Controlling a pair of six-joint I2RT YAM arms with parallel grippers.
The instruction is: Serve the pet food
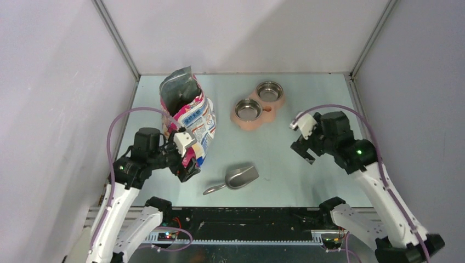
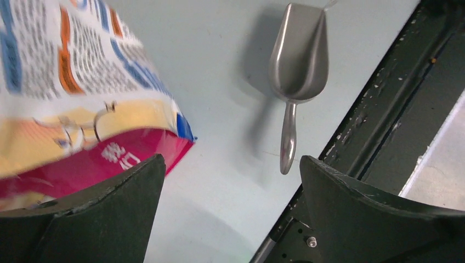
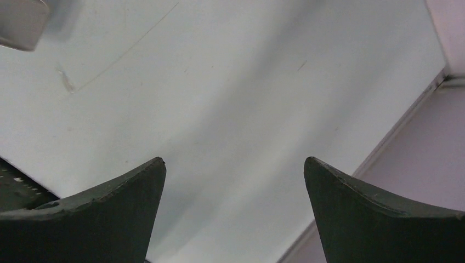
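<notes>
Showing smooth satin grey metal on the scoop ahead of the left gripper. Showing glossy printed plastic on the bag beside its matt black, rough-edged fingers. Showing a smooth matt table, faintly scratched, beneath the right gripper.
</notes>
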